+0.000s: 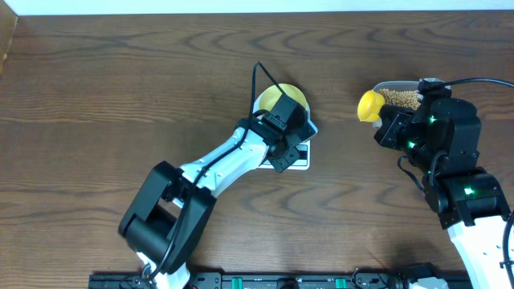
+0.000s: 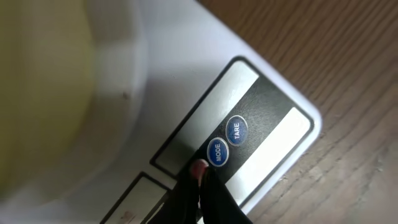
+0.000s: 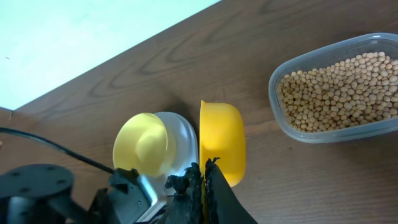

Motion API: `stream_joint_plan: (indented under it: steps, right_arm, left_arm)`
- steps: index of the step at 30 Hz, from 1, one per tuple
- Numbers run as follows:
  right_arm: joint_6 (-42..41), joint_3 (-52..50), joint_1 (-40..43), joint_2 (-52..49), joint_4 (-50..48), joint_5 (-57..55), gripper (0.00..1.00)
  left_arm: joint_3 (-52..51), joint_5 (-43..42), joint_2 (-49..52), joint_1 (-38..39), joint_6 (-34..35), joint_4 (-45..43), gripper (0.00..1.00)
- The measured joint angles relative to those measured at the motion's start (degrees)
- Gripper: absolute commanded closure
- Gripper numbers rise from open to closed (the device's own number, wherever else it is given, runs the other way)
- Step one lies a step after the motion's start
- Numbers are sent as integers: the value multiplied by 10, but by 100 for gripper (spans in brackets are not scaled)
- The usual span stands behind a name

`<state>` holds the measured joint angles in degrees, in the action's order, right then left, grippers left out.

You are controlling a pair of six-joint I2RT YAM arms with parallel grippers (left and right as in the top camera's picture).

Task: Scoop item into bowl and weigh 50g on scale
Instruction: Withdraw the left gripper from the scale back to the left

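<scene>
1. Hundreds of small tan beans (image 3: 339,87) fill the clear tub (image 3: 348,132) at the far right of the table (image 1: 96,96). None can be seen in the pale-yellow bowl (image 3: 144,144), which sits on the far end of the white scale (image 2: 186,68) at the table's centre.
2. Just left of the tub, the right gripper (image 3: 204,177) is clamped on a yellow scoop (image 3: 222,140). No beans are visible in the scoop, and the tub stands near it but apart.
3. Over the scale's near panel, the left gripper (image 2: 200,174) has its jaws pressed together with nothing between them. Its tip appears to be at the red button next to the MODE button (image 2: 217,152). The TARE button (image 2: 237,130) is the next one along, and the grey display (image 2: 208,115) runs alongside both.
4. Likely step in hand: waking or zeroing the scale with the empty bowl aboard. Doing it well probably means a light press straight down on the button's centre, so the scale does not slide and the bowl does not shift. The tip seems to be over the red button beside MODE rather than on MODE itself. If a zero is wanted, TARE is the button that counts.
5. Relative to the claws, the bowl lies just beyond the left fingertip on the far side, close but not touching. The beans lie to the right of the scoop-holding claw, untouched by it.
</scene>
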<state>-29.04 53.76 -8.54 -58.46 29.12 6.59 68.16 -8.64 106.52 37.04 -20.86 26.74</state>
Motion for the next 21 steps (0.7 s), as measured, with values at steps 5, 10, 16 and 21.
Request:
stream_joint_plan:
  steps: [5,10,16,21]
  right_arm:
    - [0,0,0,0,0,0,99]
    - [0,0,0,0,0,0,99]
    - [0,0,0,0,0,0,99]
    - [7,0,0,0,5,0,99]
  left_arm:
    - [0,0,-31,0,0,0,92]
    - [0,0,-43,0,0,12,92]
    - [0,0,-64,0,0,49,92]
    - [0,0,-132,-9,0,80,92]
